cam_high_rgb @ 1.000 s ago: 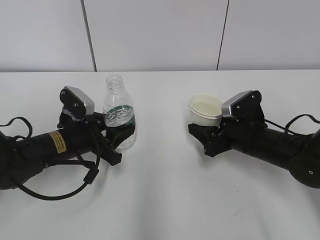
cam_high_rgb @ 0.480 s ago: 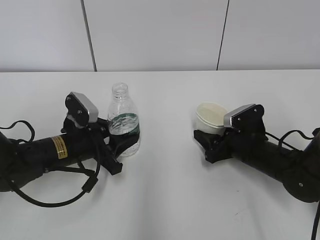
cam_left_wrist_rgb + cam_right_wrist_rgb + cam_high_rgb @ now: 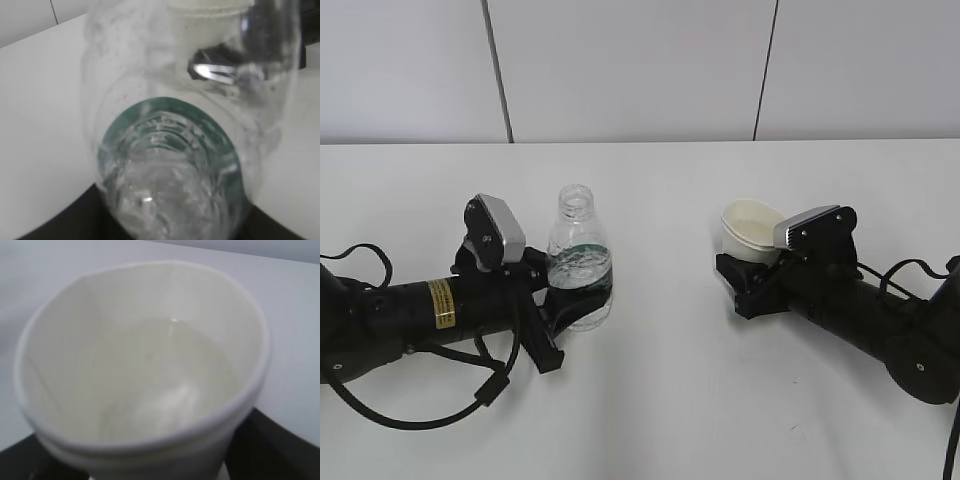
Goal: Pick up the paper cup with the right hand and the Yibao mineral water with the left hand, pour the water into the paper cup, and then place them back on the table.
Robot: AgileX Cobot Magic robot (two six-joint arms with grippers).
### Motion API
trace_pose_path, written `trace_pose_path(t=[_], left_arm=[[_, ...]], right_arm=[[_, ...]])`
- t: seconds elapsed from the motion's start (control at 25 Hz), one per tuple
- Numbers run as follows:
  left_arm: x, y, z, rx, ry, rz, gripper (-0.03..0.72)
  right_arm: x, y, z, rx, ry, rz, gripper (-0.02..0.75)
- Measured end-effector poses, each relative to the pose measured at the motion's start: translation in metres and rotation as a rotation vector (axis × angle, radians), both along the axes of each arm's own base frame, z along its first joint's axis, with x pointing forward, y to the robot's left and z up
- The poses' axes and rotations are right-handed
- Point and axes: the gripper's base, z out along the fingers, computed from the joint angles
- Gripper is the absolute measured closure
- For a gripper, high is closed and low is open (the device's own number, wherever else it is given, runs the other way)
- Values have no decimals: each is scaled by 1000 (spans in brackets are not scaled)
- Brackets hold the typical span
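Only the right wrist view shows water point(image 3: 165, 365) inside the paper cup point(image 3: 140, 365); each tool grips its vessel.

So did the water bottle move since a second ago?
Yes. The Yibao mineral water has shifted right and lower in the exterior view, away from the grey wall seam behind it, carried in the left pincer.
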Motion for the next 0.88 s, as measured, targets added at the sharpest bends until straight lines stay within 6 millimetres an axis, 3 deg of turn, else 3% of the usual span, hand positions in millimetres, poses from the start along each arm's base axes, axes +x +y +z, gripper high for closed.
trace_pose_path(t=[0.24, 0.52, 0.88], left_arm=[[-5, -2, -1, 17, -5, -67, 359], [-5, -3, 1, -5, -15, -67, 190], [-4, -2, 1, -9, -14, -52, 172]], right_arm=[[0, 0, 0, 1, -4, 1, 145], [-3, 5, 0, -3, -9, 64, 78], [-19, 0, -2, -1, 38, 31, 76]])
